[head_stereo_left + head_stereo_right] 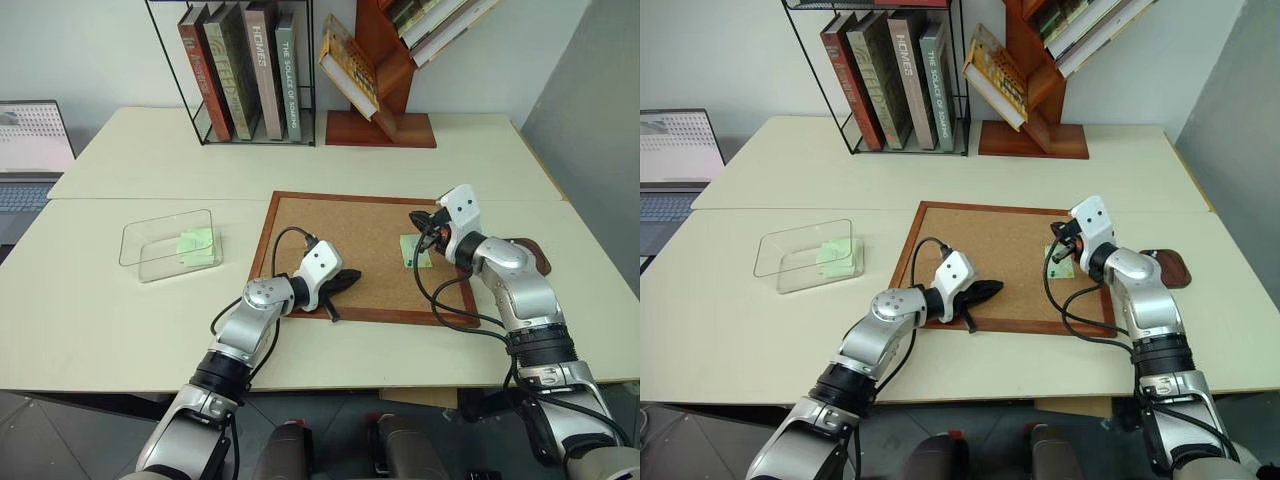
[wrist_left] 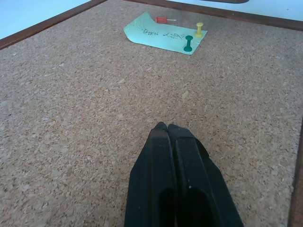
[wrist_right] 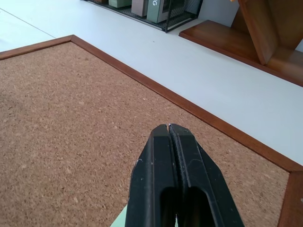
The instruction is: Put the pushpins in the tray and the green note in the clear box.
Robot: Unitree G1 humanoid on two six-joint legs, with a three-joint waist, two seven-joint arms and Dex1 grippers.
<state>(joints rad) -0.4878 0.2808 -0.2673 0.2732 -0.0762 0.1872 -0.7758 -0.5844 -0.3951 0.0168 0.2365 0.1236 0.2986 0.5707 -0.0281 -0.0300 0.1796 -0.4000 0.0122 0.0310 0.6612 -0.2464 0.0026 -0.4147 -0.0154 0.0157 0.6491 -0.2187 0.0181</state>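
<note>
Corkboard [image 1: 350, 240] with a wooden frame lies on the pale table [image 1: 120, 330], near its front edge and toward the right side. On the cork, close to the board's right edge, lies the green note [image 2: 163, 34], a pale green slip with handwriting; its far end curls up slightly. Three pushpins sit at it: a green pin [image 2: 188, 43] and a yellow pin [image 2: 199, 29] stand upright in the note's edge, while a red pin [image 2: 165, 20] lies on its side at the note's far end. The tray [image 1: 1167, 267], dark reddish-brown, rests on the table just past the board's right edge, partly hidden behind the right arm; whether anything lies in it I cannot tell. The clear box [image 1: 170, 243] stands on the table well to the left of the board, and a pale green paper [image 1: 197, 245] lies inside it toward its right end. The left gripper [image 1: 350, 279] hangs low over the cork near the board's front edge, its two black fingers pressed together and holding nothing, pointing across the cork toward the note. The right gripper [image 3: 169, 127] hovers above the note with its jaws likewise pressed together and empty. At the table's back edge stand a wire rack of books [image 1: 245, 70] and a slanted wooden bookshelf [image 1: 385, 80]; a laptop [image 1: 30, 150] shows at the far left.
</note>
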